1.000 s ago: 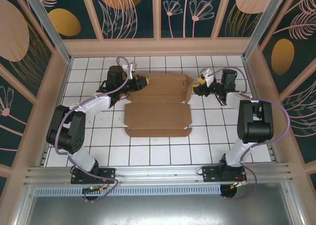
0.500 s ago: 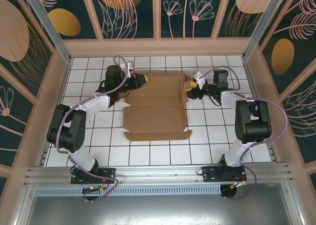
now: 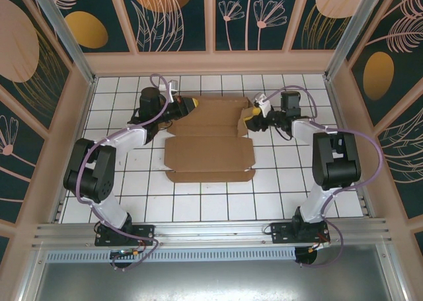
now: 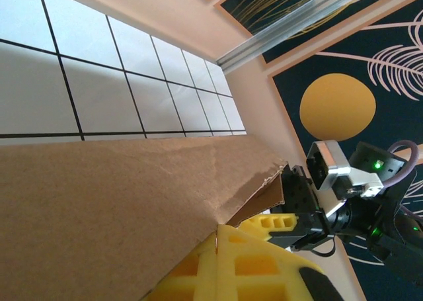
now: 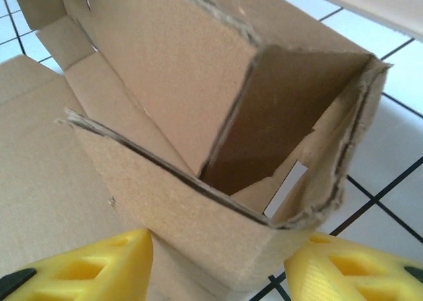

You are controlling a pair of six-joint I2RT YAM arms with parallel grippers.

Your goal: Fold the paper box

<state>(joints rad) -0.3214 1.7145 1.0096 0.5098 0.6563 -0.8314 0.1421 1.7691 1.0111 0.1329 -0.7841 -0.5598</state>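
Observation:
The paper box [image 3: 210,149] is a brown cardboard sheet lying mostly flat on the white tiles, with its far panel and right flaps raised. My left gripper [image 3: 190,106] is at the far left edge. In the left wrist view its yellow fingers [image 4: 258,268] are shut together, tips against the raised panel [image 4: 99,208], with no cardboard visibly between them. My right gripper [image 3: 252,118] is at the far right corner. In the right wrist view it [image 5: 218,248] stands open, one finger on each side of the folded-up corner flaps [image 5: 165,63].
Pinkish walls [image 3: 211,63] enclose the tiled floor closely behind and beside both grippers. Bare tiles [image 3: 211,205] lie between the box and the aluminium rail [image 3: 211,231] at the near edge. The right gripper's black body [image 4: 304,202] shows past the panel's end.
The right gripper has moved left from beside the box onto its far right corner, at the same opening. The left gripper has stayed shut at the far left edge.

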